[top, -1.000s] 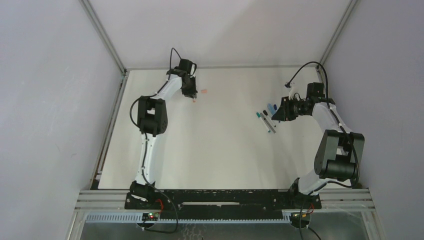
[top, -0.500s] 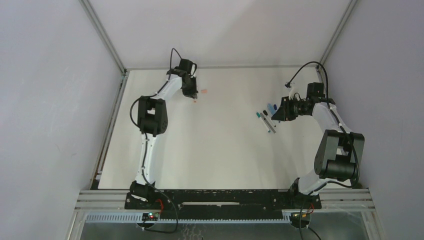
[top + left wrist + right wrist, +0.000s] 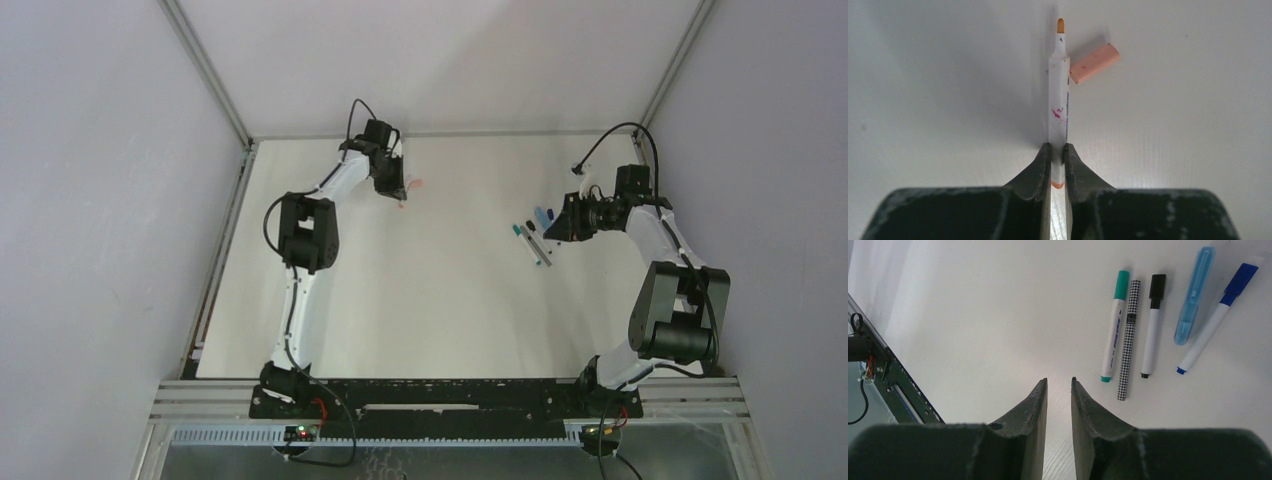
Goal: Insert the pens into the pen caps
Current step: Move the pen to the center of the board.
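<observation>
My left gripper [image 3: 1057,146] is shut on the rear end of a white pen [image 3: 1058,90] whose bare orange tip points away from me. A salmon-pink pen cap [image 3: 1094,63] lies on the table just right of that tip, tilted. In the top view this gripper [image 3: 398,190] is at the far left-centre of the table, beside the cap [image 3: 418,183]. My right gripper [image 3: 1058,381] stands slightly open and empty. It is short of a row of pens: teal-capped [image 3: 1114,332], houndstooth [image 3: 1128,340], black-capped [image 3: 1151,325], light-blue [image 3: 1194,295] and blue-capped [image 3: 1218,315].
The white table [image 3: 430,300] is walled by grey panels on the left, back and right. The metal frame rail [image 3: 883,375] at the table's edge shows at the left of the right wrist view. The row of pens [image 3: 537,240] lies at the right.
My left gripper has closed on the white pen and shifted a little right, toward the salmon-pink cap. The right arm has not moved.
</observation>
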`<state>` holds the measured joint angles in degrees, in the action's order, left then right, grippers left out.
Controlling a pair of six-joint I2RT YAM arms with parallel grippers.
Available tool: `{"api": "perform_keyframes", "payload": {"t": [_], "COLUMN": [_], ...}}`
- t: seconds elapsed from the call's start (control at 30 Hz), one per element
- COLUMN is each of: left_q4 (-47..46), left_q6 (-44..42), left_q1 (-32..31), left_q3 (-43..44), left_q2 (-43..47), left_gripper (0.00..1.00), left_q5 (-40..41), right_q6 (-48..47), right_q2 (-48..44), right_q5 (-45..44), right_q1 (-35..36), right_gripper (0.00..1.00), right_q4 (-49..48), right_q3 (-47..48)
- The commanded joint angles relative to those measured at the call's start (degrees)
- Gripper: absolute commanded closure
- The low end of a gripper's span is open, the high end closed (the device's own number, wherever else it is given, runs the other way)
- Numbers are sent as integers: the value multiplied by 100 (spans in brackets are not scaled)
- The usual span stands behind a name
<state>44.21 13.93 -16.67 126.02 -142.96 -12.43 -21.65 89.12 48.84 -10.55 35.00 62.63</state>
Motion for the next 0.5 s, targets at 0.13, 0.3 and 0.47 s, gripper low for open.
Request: {"api": "perform_keyframes", "payload": {"t": [0.13,0.3,0.47], "left_q4": [-98,-91,-15], "left_q6": [-678,-934,-989], "left_q1": [-206,-355,-489], "left_q3": [-219,-383,-415], "left_q2": [164,266,230], "left_gripper": [90,89,89], "left_q5": [-644,-740,-779], "right_q6": [-61,-74,-82], "right_q2": [-316,-330,-368], "right_q5": [161,187,196], "right_q1": [-67,-70,-70], "right_gripper": [70,70,70], "right_q4": [2,15,39], "right_q3": [157,158,154]}}
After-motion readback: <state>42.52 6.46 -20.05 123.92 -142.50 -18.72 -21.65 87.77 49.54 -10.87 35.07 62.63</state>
